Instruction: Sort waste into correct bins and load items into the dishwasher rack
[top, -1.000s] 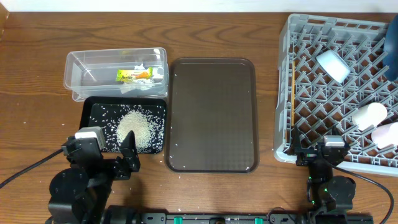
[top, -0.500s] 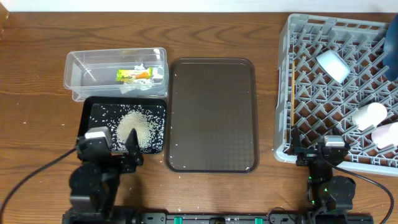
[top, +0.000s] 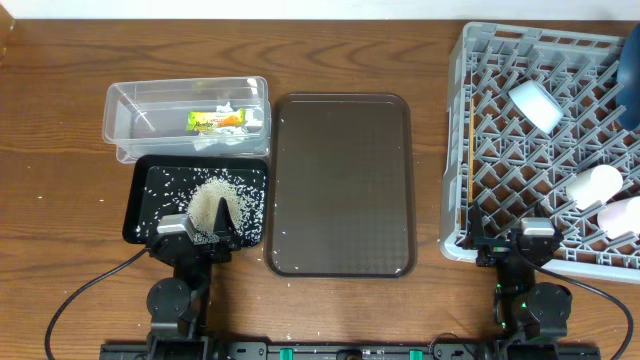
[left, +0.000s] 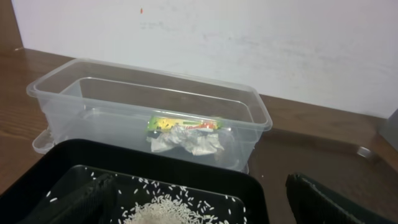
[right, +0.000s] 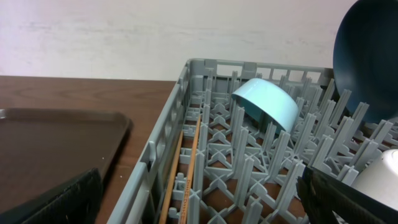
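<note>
The clear tub (top: 187, 118) holds the yellow-green wrapper (top: 215, 120) and the crumpled tissue (left: 186, 142); the wrapper also shows in the left wrist view (left: 180, 123). The black tub (top: 150, 195) holds a pile of rice (top: 212, 205). My left gripper (top: 200, 230) is open and empty over the black tub's front edge. The grey rack (top: 500, 150) holds the pale blue bowl (top: 533, 103), the dark blue plate (right: 370, 56), two white cups (top: 595, 185) and the chopsticks (right: 186, 162) along its left wall. My right gripper (top: 512, 245) is open and empty at the rack's front edge.
A flat dark brown tray (top: 340, 185) lies between the tubs and the rack, with a few stray rice grains on it. Loose grains are scattered on the wooden table round the black tub. A white wall stands behind the table.
My left arm has come down and shifted right, so its gripper now points at the black tub's front edge. The right arm has not moved.
</note>
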